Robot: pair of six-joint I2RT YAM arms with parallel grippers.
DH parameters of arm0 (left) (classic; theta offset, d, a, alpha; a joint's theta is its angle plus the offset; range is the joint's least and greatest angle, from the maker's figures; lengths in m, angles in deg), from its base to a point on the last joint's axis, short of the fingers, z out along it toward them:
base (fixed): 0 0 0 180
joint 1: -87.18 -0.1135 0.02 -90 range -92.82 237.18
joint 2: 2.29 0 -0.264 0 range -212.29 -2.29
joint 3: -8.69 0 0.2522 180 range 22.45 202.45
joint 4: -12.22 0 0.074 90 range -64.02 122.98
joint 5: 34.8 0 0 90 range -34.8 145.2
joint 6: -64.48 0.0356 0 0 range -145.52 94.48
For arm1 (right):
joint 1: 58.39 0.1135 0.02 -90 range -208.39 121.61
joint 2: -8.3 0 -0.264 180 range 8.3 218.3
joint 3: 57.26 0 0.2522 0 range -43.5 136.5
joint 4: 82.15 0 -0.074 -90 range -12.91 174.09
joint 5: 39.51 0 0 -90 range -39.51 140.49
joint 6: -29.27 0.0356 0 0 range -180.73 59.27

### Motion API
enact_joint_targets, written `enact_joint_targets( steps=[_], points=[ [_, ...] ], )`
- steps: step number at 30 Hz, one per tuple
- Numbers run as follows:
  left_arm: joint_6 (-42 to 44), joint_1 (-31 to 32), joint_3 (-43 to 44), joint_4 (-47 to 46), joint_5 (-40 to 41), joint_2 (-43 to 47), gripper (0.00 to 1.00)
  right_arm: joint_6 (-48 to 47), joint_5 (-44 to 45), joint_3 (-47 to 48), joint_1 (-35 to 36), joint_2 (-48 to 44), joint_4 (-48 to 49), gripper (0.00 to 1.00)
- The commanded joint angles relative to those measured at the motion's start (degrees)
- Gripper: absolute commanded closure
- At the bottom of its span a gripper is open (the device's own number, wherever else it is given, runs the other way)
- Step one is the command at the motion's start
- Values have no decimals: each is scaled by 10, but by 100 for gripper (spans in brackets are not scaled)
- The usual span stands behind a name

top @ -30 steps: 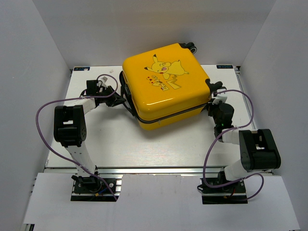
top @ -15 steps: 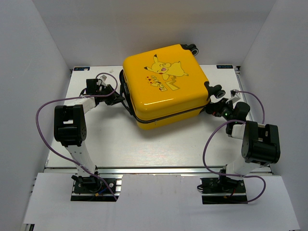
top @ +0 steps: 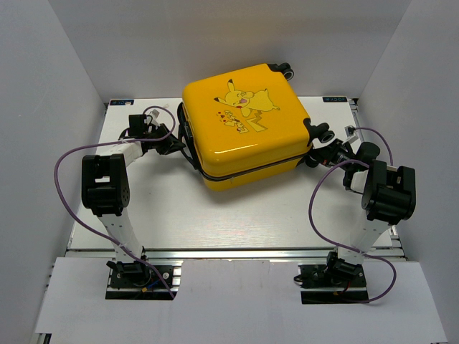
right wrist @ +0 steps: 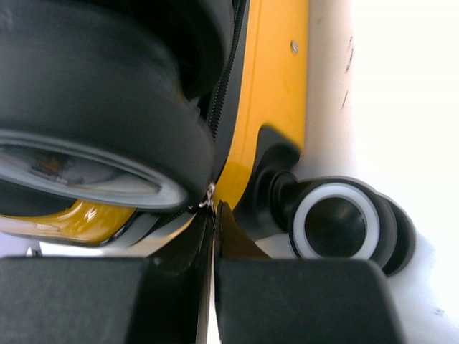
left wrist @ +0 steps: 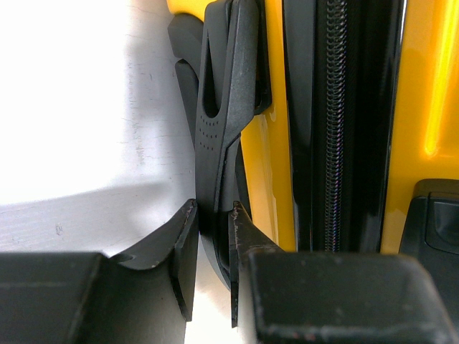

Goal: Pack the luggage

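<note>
Luggage (top: 244,129) nr table's (top: 179,215) far edge

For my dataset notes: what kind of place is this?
Probably a robot lab cell: white walls enclose a white table, the left arm and right arm are bolted at its near edge, and a yellow suitcase lies on it.

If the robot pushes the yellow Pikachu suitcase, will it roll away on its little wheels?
Probably not: the suitcase lies flat on its broad side, so its wheels stick out sideways. It would likely slide instead. It looks stiff and glossy, maybe slippery, so the handle, pinched by the left gripper, seems the surer hold.
</note>
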Motion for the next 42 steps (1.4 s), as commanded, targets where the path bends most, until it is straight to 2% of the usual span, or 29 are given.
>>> enact_joint_targets(
  steps=[1, 7, 13, 15, 17, 23, 27, 31, 34, 36, 38, 40, 41, 42],
  points=[
    [59, -54, 5, 10, 215, -33, 100, -6, 199, 81, -49, 19, 73, 100],
    [65, -54, 9, 19, 231, -36, 100, -96, 289, 124, -49, 19, 10, 100],
    [73, -54, 29, 30, 240, -47, 100, -152, 299, 220, -54, 58, -48, 100],
    [79, -54, 35, 33, 239, -50, 100, -173, 284, 292, -56, 90, -86, 100],
    [83, -54, 40, 37, 243, -55, 100, -189, 250, 326, -50, 108, -116, 100],
    [83, -54, 54, 42, 244, -76, 100, -142, 239, 388, -22, 180, -47, 100],
    [84, -54, 65, 50, 248, -86, 100, -134, 254, 467, 14, 243, -60, 100],
    [93, -54, 74, 62, 258, -90, 100, -135, 309, 561, 45, 298, -80, 100],
    [102, -54, 85, 73, 268, -93, 100, -135, 368, 677, 69, 359, -129, 100],
    [105, -54, 90, 77, 274, -96, 100, -109, 370, 758, 87, 407, -146, 100],
    [106, -54, 96, 80, 276, -99, 100, -99, 346, 766, 94, 406, -140, 100],
    [105, -54, 102, 80, 276, -101, 100, -137, 329, 671, 117, 369, -98, 100],
    [105, -54, 110, 78, 274, -105, 100, -160, 328, 624, 132, 314, -76, 100],
    [112, -54, 119, 77, 273, -108, 100, -206, 321, 529, 139, 286, -60, 100]
  ],
)
